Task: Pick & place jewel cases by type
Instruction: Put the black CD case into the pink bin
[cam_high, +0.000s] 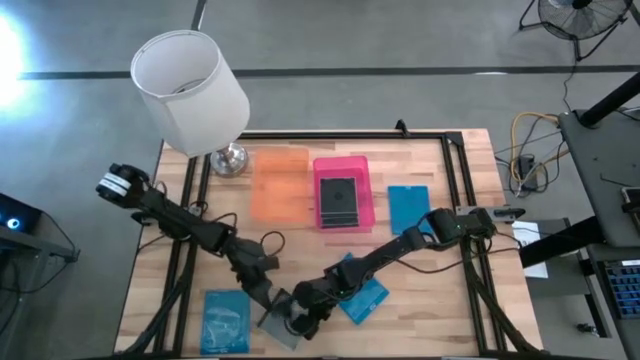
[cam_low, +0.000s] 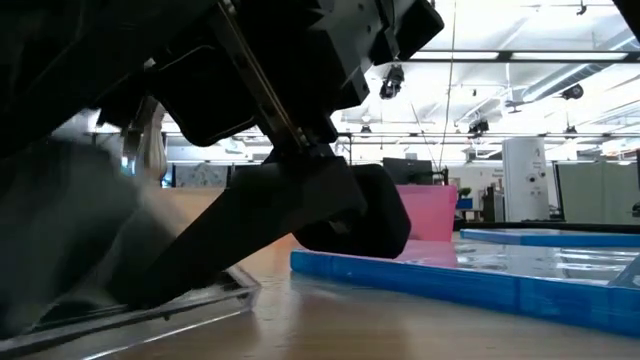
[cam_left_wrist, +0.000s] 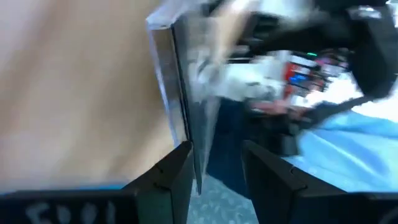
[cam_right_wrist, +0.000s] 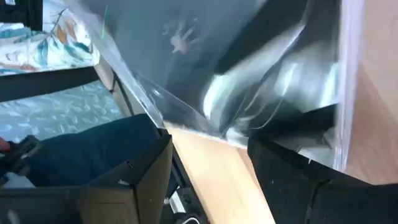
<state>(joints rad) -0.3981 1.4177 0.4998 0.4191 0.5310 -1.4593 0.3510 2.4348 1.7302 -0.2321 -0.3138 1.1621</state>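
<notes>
At the table's near edge: both grippers are met over one grey jewel case (cam_high: 278, 322), which is seen tilted, one edge down on the wood.
Left gripper (cam_high: 272, 302): it is reached in from the left side; in the left wrist view its fingers (cam_left_wrist: 168, 177) are seen set on either side of the grey jewel case's (cam_left_wrist: 186, 106) edge, not closed on it.
Right gripper (cam_high: 300, 322): it is brought in from the right, low over the same case; in the right wrist view its fingers (cam_right_wrist: 134, 168) are seen parted with the case's (cam_right_wrist: 217, 68) edge between them, but whether they press on it cannot be told.
Blue jewel case, near left (cam_high: 224, 320): it is laid flat at the near left corner of the table (cam_high: 420, 300), just beside the left gripper.
Blue jewel case, under the right arm (cam_high: 364, 296): it is laid flat and askew, partly covered by the right arm; in the low view it is seen as a blue slab (cam_low: 420, 280) on the wood.
Blue jewel case, far right (cam_high: 408, 208): it is laid flat just beside the pink tray.
Pink tray (cam_high: 366, 190): a stack of dark jewel cases (cam_high: 338, 200) is held in it.
Orange tray (cam_high: 278, 185): it is placed just left of the pink tray.
Lamp (cam_high: 190, 92): a white shade on a metal base is stood at the far left corner.
</notes>
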